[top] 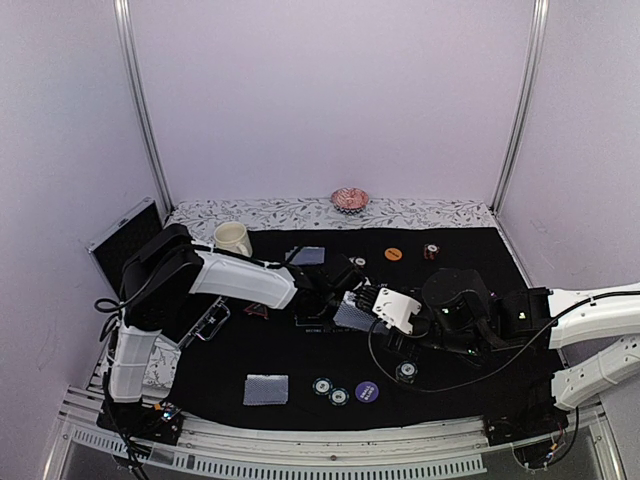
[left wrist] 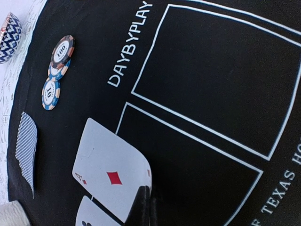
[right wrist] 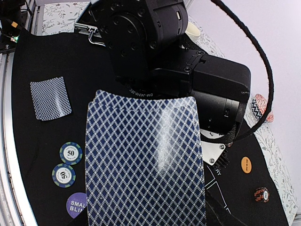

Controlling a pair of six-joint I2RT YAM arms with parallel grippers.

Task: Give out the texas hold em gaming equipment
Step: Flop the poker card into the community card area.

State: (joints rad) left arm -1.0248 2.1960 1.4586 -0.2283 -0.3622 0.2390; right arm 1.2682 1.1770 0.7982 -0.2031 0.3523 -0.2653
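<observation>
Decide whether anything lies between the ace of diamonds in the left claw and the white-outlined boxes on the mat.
Nothing visible does. The ace of diamonds, pinched in the left claw, hangs over the edge of the nearest outlined box, which has another card partly inside it. The poker chips lie off on the card's other side.

The black cloth mat (left wrist: 211, 70) looks matt, the blue diamond-backed playing cards (right wrist: 146, 165) shine glossy under the light, the white-faced ace card (left wrist: 113, 174) is smooth paper, and the striped-edge poker chips (left wrist: 60, 52) look like smooth plastic.
</observation>
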